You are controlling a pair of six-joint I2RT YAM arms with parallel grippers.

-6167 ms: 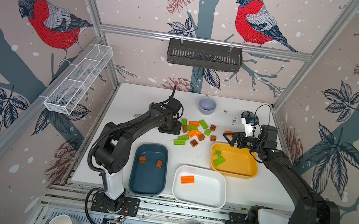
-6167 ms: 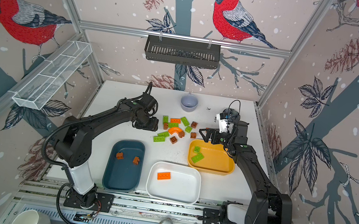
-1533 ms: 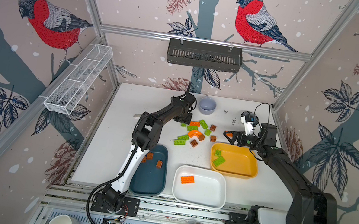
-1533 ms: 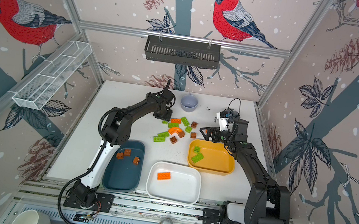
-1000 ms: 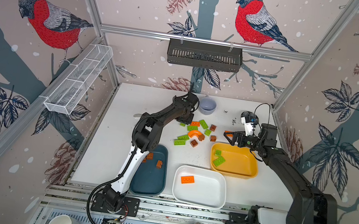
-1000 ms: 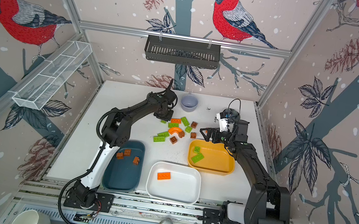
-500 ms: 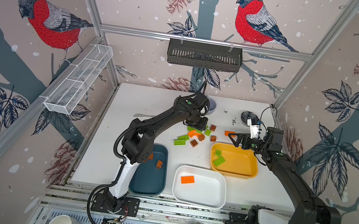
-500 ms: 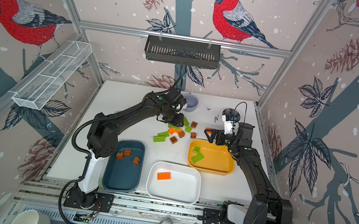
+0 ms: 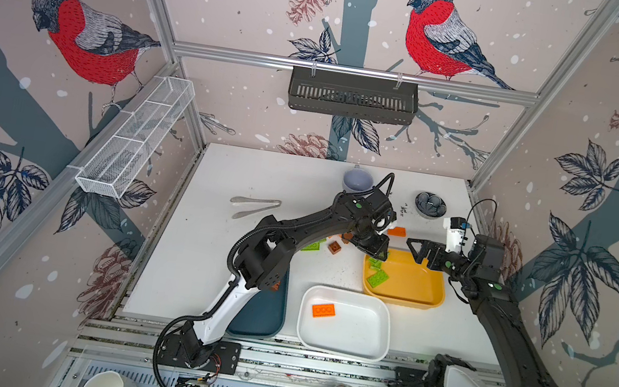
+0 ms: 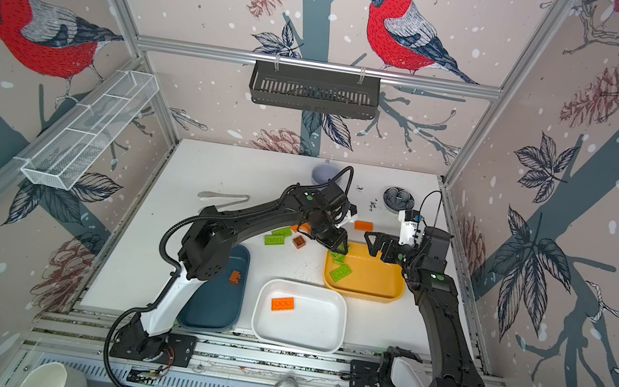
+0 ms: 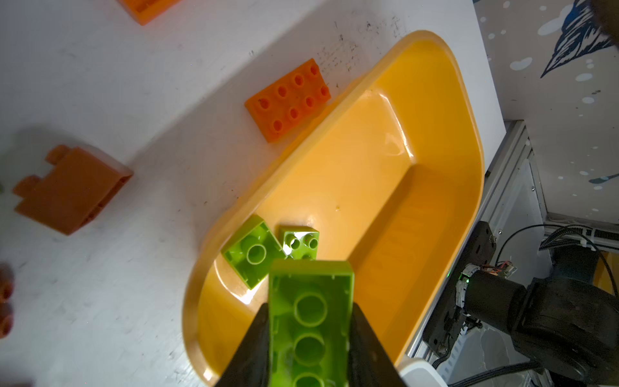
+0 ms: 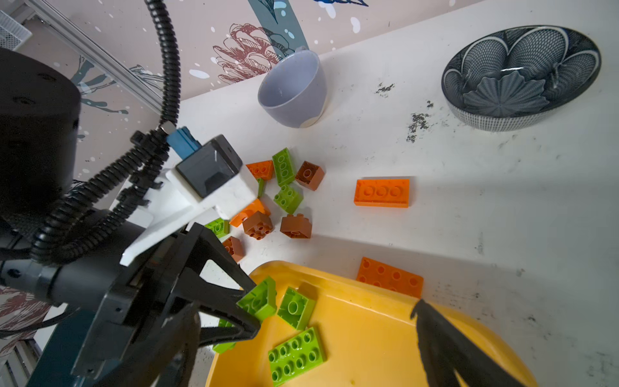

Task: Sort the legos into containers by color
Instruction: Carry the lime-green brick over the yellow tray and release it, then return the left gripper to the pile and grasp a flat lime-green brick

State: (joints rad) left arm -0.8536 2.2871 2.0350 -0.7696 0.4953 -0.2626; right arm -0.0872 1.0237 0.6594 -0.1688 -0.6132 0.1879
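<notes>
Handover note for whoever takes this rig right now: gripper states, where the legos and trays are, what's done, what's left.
Left gripper: shut on a green brick above a corner of the yellow tray; release there.
Right gripper: open, empty, near that tray's far rim.
Done: green bricks in yellow tray, one orange plate in white tray, a brown brick in teal tray, partly hidden by the left arm.
Left: mixed pile on the table, plus two loose orange plates.

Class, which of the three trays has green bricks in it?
The mustard yellow tray. The white tray holds only an orange plate; the dark teal tray shows a brown block.
</notes>
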